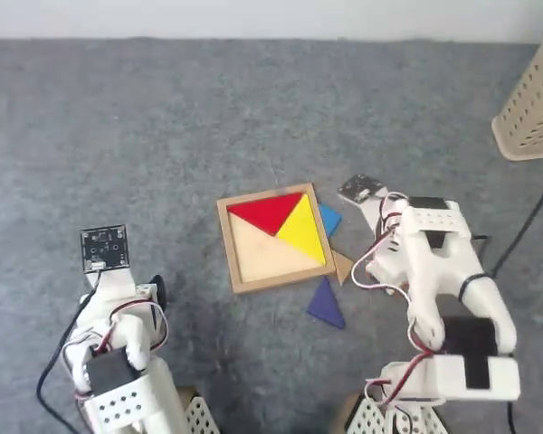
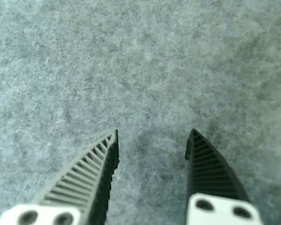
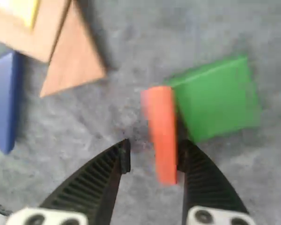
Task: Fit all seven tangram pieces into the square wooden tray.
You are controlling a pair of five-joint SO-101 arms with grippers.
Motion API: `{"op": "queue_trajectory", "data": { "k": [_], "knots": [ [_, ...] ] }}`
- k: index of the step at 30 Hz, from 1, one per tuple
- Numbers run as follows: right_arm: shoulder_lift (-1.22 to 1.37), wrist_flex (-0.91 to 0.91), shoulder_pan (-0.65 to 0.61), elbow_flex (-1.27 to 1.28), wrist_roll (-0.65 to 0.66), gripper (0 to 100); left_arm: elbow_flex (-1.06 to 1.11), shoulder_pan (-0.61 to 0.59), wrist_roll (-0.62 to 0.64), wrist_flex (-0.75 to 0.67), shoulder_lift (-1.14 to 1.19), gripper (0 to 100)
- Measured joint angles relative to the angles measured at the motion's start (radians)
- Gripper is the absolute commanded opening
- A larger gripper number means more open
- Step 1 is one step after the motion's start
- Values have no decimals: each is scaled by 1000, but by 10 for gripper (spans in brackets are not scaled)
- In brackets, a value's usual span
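Right gripper (image 3: 154,145), jaws partly open, straddles the orange piece (image 3: 160,126), just beside the green square (image 3: 215,98) and near the part-filled tray (image 1: 227,244). It should probably centre first, then close on orange alone, without nudging green. Left gripper (image 2: 152,140) gapes wide over carpet (image 2: 131,56).

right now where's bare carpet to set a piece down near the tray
Bare carpet lies left of the tray, toward the left hand, and beyond its far edge. Its right side is crowded: tan triangle, dark blue triangle, green square and the right hand.
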Motion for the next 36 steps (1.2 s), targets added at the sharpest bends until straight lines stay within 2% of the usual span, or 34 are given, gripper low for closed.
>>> {"op": "queue_trajectory", "data": {
  "k": [4,8,13,18,22,27,31,36],
  "knots": [
    [17,-8,-29,-5,3,167,0,0,0,0,0,225],
    [20,-21,-32,-8,3,9,0,0,0,0,0,225],
    [40,-26,-43,-51,-57,2,0,0,0,0,0,225],
    [5,83,-54,-178,-158,6,0,0,0,0,0,225],
    [-29,193,-152,-334,-273,6,0,0,0,0,0,225],
    [-23,221,-359,-474,-430,6,0,0,0,0,0,225],
    [84,144,-514,-551,-552,6,0,0,0,0,0,225],
    [328,54,-632,-651,-657,6,0,0,0,0,0,225]
  ]
}}
